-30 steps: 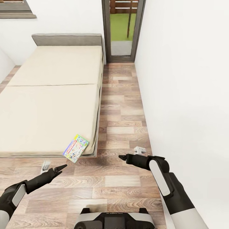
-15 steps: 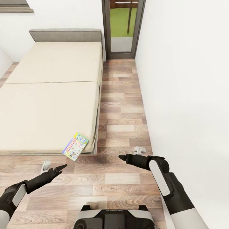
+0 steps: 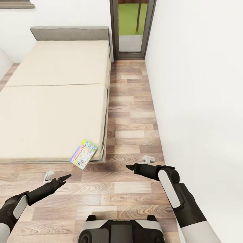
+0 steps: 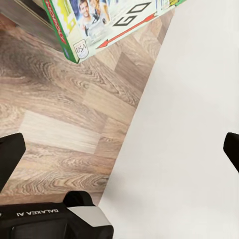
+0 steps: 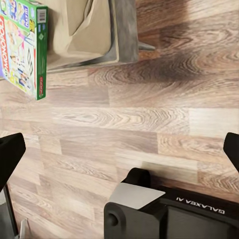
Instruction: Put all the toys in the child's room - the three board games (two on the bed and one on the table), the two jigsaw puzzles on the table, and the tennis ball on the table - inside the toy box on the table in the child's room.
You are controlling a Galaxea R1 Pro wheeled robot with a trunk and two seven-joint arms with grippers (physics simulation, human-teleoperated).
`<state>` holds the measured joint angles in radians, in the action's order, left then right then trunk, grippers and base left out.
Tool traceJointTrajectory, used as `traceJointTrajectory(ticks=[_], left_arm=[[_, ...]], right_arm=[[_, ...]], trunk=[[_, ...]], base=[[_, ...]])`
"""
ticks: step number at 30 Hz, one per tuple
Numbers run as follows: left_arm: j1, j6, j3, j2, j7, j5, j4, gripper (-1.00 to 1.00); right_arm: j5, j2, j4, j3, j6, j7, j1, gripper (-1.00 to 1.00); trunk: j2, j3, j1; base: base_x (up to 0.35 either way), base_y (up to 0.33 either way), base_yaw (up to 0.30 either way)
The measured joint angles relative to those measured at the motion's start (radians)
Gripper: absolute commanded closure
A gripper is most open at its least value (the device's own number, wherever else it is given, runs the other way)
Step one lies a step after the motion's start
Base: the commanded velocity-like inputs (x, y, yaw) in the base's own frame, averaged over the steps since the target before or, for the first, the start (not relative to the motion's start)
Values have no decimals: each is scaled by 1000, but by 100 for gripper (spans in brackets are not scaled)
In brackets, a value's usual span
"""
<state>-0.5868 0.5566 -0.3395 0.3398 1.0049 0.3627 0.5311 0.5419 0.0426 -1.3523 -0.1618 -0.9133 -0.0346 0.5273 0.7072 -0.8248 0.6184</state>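
Observation:
One board game (image 3: 83, 153), a colourful Monopoly carton, lies tilted on the near right corner of the cream bed (image 3: 50, 101) and overhangs its edge. It also appears in the left wrist view (image 4: 99, 25) and the right wrist view (image 5: 22, 45). My left gripper (image 3: 64, 177) hovers over the wood floor just short of the bed's foot, open and empty (image 4: 119, 154). My right gripper (image 3: 130, 166) is held to the right of the carton, also open and empty (image 5: 119, 154). The table, toy box, puzzles and ball are out of view.
A white wall (image 3: 199, 84) runs close along the right side, leaving a strip of plank floor (image 3: 131, 111) beside the bed. A glass door (image 3: 130, 27) stands at the far end. Two small white fittings (image 3: 48, 175) (image 3: 148, 158) are part of my wrists. My base (image 3: 121, 231) is below.
The whole picture has shifted a little, so the camera has moved; bed and carton sit slightly higher in view. Both arms hold the same pose.

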Motion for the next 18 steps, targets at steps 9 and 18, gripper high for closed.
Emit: traceJointTrajectory(ticks=[9,18], left_arm=[[0,0,0,-1,0,0,0,-100],[0,0,0,-1,1,0,0,-100]], right_arm=[[-1,1,1,-2,22,1,0,-100],[0,0,1,-3,29,1,0,-100]], trunk=[[0,-1,0],[0,-2,0]], base=[[57,31,0],[17,7,0]])
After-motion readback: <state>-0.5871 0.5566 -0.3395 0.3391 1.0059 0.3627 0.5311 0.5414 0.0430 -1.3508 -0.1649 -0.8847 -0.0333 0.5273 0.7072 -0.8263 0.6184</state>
